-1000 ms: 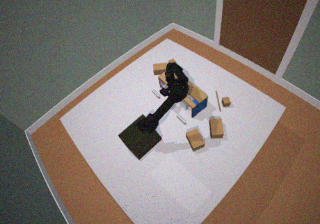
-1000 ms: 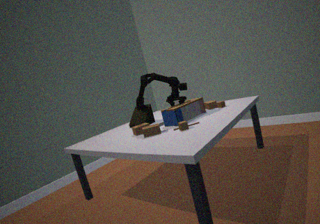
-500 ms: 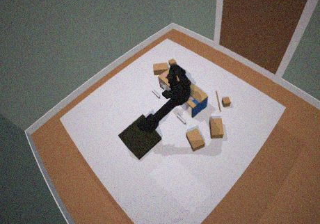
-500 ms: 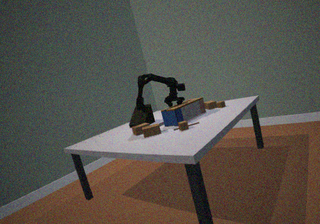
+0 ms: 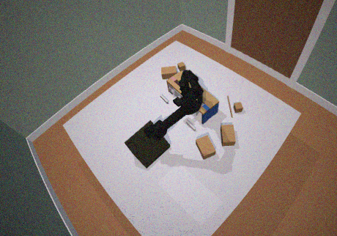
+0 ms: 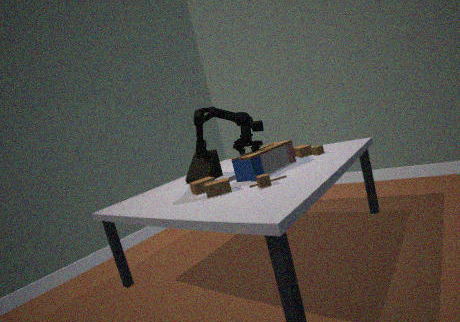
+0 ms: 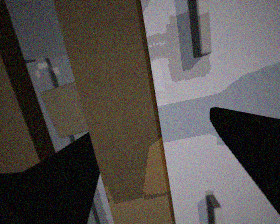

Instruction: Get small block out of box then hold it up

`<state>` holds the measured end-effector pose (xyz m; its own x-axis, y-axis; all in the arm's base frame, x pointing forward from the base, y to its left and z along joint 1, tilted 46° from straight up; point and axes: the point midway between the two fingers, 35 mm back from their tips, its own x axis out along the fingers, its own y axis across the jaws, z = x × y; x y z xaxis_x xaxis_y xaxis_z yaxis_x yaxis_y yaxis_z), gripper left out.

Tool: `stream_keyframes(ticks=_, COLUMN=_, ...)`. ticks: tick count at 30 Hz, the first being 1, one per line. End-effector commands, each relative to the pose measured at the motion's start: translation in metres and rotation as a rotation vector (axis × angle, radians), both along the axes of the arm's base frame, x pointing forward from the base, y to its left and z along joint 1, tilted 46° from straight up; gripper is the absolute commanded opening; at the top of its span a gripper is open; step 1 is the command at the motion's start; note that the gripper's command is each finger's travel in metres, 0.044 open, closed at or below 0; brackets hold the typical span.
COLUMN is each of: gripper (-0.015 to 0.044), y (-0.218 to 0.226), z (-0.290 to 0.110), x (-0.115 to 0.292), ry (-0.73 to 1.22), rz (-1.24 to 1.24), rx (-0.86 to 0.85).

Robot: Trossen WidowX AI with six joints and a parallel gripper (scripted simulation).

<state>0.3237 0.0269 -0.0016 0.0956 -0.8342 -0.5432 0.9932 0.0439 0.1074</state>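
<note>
The long box (image 5: pixel 209 102) (image 6: pixel 272 155) has a tan top and a blue end (image 5: pixel 209 113) (image 6: pixel 244 169) and lies in the middle of the white table (image 5: pixel 110 120) (image 6: pixel 300 189). In the wrist view its tan top (image 7: pixel 107 90) runs up the frame. My gripper (image 5: pixel 182 98) (image 6: pixel 248 148) (image 7: pixel 156 122) is open and empty. It hangs just above the box's top, near the long side edge. A small lighter tan shape shows at that edge between my fingers; I cannot tell whether it is the block. The block does not show in either the top or the exterior view.
Loose tan blocks lie around the box: two behind it (image 5: pixel 168 72) (image 5: pixel 181 65), a small one (image 5: pixel 238 107) (image 6: pixel 263 180) beside a thin stick (image 5: pixel 229 106), and two larger ones (image 5: pixel 228 134) (image 5: pixel 205 146) in front. Two short white bars (image 5: pixel 164 98) (image 5: pixel 190 124) lie near the arm's base (image 5: pixel 147 143).
</note>
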Motion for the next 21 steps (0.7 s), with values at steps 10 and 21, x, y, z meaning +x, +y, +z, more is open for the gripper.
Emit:
stream_keyframes(ticks=10, gripper=0.0400, y=-0.016, z=0.016, x=-0.001, ry=0.002, rz=0.003, rx=-0.004)
stream_keyframes(ticks=21, gripper=0.0400, y=-0.030, z=0.029, x=-0.002, ry=0.002, rz=0.003, rx=-0.005)
